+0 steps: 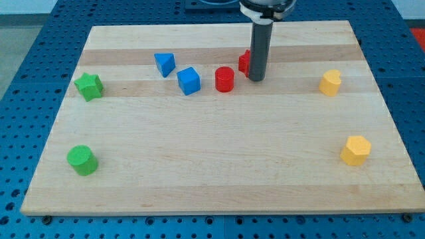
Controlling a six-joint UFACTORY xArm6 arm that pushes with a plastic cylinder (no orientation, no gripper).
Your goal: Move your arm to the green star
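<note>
The green star (pixel 89 86) lies on the wooden board (pixel 219 166) near its left edge, toward the view's top. My tip (pixel 257 79) rests on the board far to the right of the star, right of the red cylinder (pixel 224 79). The rod partly hides a second red block (pixel 244 62) just behind it; its shape cannot be made out.
A blue triangular block (pixel 165 64) and a blue cube (pixel 188 81) lie between the star and my tip. A green cylinder (pixel 82 160) sits at the lower left. Two yellow blocks (pixel 330 83) (pixel 355 150) lie at the right.
</note>
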